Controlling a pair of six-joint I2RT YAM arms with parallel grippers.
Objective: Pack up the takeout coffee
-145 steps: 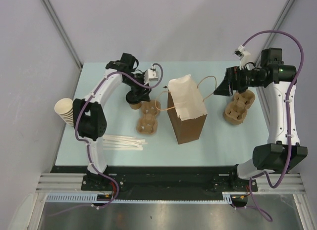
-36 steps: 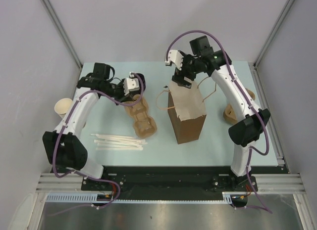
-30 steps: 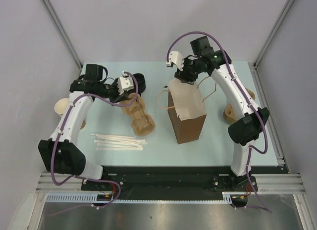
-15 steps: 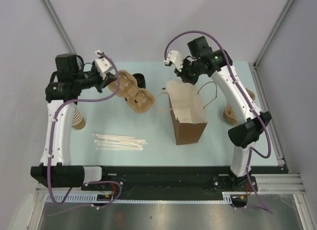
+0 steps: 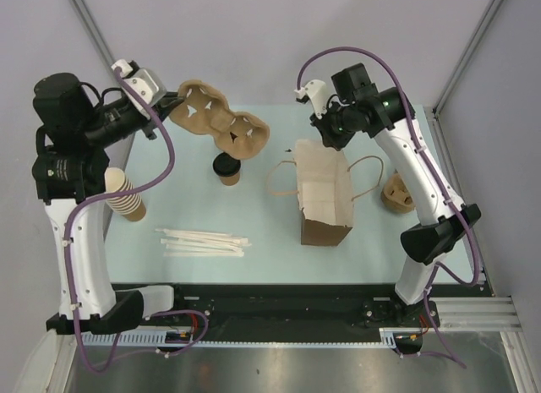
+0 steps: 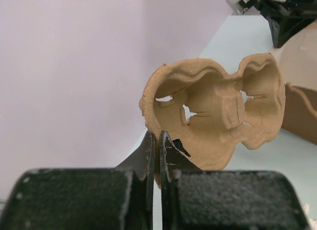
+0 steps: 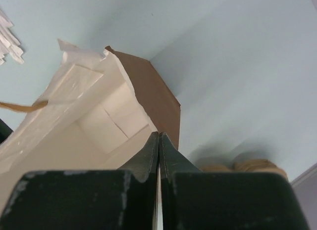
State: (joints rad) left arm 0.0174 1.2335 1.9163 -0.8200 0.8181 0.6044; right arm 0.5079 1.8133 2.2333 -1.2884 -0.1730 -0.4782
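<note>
The takeout coffee (image 5: 226, 168), a small brown cup with a black lid, stands upright on the table left of the brown paper bag (image 5: 325, 199). My left gripper (image 5: 174, 105) is raised above the table's back left. It is shut on the rim of a pulp cup carrier (image 5: 221, 127), which hangs tilted in the air above the cup. In the left wrist view the fingertips (image 6: 158, 141) pinch the carrier's edge (image 6: 218, 116). My right gripper (image 5: 332, 136) is shut on the bag's far rim. The right wrist view looks down into the open bag (image 7: 99, 121) past the shut gripper (image 7: 158, 137).
A stack of cream paper cups (image 5: 125, 195) stands at the left edge. White straws (image 5: 203, 241) lie near the front. More pulp carriers (image 5: 397, 193) sit right of the bag, also seen as carriers (image 7: 247, 165) in the right wrist view. The bag's handles (image 5: 372, 175) stick out sideways.
My left arm has lifted the carrier up and back to the left, uncovering the coffee cup. My right gripper has shut on the bag's rim and the bag now stands open.
</note>
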